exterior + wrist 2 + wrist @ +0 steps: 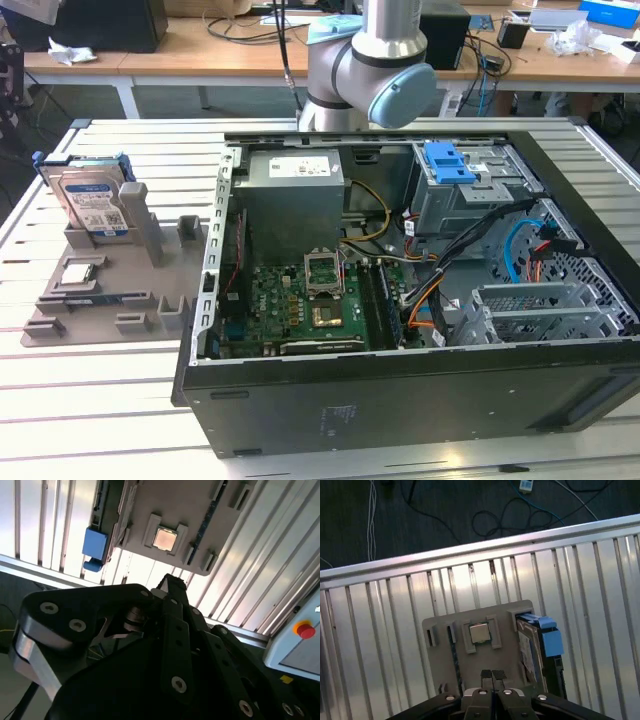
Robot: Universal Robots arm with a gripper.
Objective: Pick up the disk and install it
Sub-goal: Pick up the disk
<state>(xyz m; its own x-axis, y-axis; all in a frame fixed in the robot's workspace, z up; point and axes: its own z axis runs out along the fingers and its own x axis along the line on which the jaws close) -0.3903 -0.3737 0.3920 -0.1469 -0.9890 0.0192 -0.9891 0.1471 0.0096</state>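
Observation:
The disk (pixel 95 200) stands on edge in a slot of a grey holder tray (pixel 100 300) at the exterior view's left, silver with a white-and-blue label and blue rails. In the first wrist view the disk (pixel 536 650) shows edge-on with its blue rail beside the tray (pixel 440 630). My gripper (pixel 492 675) hangs well above the tray, shut and empty, with the disk off to one side of it. In the second wrist view the gripper (pixel 172 587) points toward the tray (pixel 165 500), and the disk's blue rail (pixel 95 544) shows at the tray's end.
An open computer case (pixel 420 390) lies on the slatted metal table (pixel 90 400), with a blue caddy (pixel 448 162) atop a grey drive bay (pixel 470 205). A processor chip (pixel 479 632) sits in the tray. The arm's elbow (pixel 370 70) rises behind the case. Cables lie on the floor (pixel 520 510).

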